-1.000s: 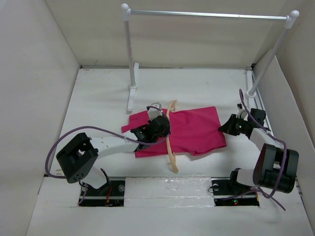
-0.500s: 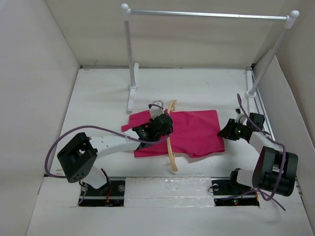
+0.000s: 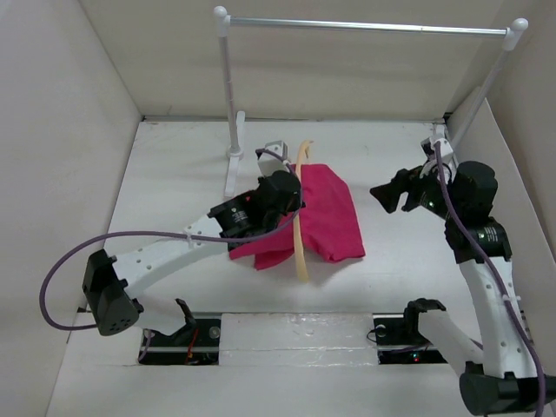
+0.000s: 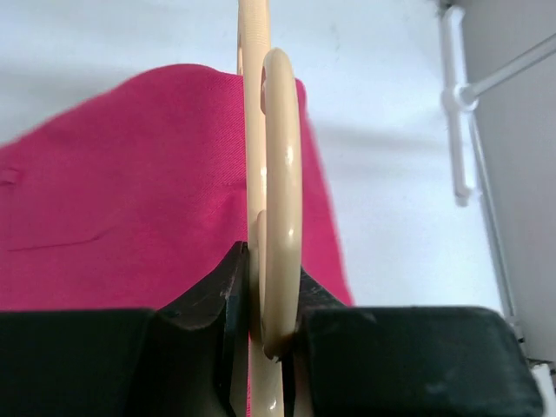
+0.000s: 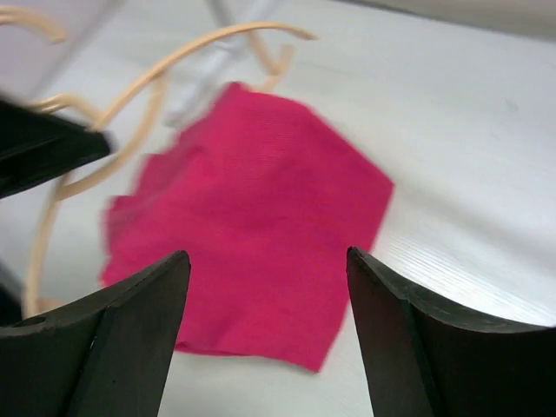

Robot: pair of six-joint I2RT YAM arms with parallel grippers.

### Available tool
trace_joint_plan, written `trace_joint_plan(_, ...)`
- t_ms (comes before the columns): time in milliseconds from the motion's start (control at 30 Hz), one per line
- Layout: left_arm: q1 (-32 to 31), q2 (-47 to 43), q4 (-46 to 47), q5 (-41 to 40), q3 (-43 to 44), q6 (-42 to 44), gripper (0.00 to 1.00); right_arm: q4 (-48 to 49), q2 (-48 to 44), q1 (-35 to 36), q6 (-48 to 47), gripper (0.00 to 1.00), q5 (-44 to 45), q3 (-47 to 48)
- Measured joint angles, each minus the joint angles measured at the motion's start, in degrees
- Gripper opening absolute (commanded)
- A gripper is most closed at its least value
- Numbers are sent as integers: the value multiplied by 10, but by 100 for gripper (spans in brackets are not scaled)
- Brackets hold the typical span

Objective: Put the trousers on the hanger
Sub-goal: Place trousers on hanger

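The left gripper (image 4: 265, 291) was clenched on the hanger (image 4: 280, 156), its dark fingers pinching the pale wooden piece tight between them. The hanger ran lengthwise from near the front of the desk (image 3: 174, 174) toward the back. The trousers (image 3: 330, 213) hung from the lifted hanger, above the middle of the desk, with magenta cloth showing on both sides of the hanger.

The right gripper (image 3: 384, 195) hung released to the right of the trousers, fingers spread wide, holding nothing and clear of the cloth. From its own wrist camera, the trousers showed in the gap between the two fingers.

Behind the trousers stood the clothes rail (image 3: 365, 27), a silver bar on two white posts. The foot of its left post (image 3: 232, 169) stood near the hanger's far end and the left gripper. The right post rose close behind the right arm. Pale walls (image 3: 52, 130) closed the desk in on three sides.
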Motion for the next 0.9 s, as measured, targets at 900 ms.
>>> trace_joint_plan(900,1,87,-229,44,367,118,0,279,129,460,325,56,110,33)
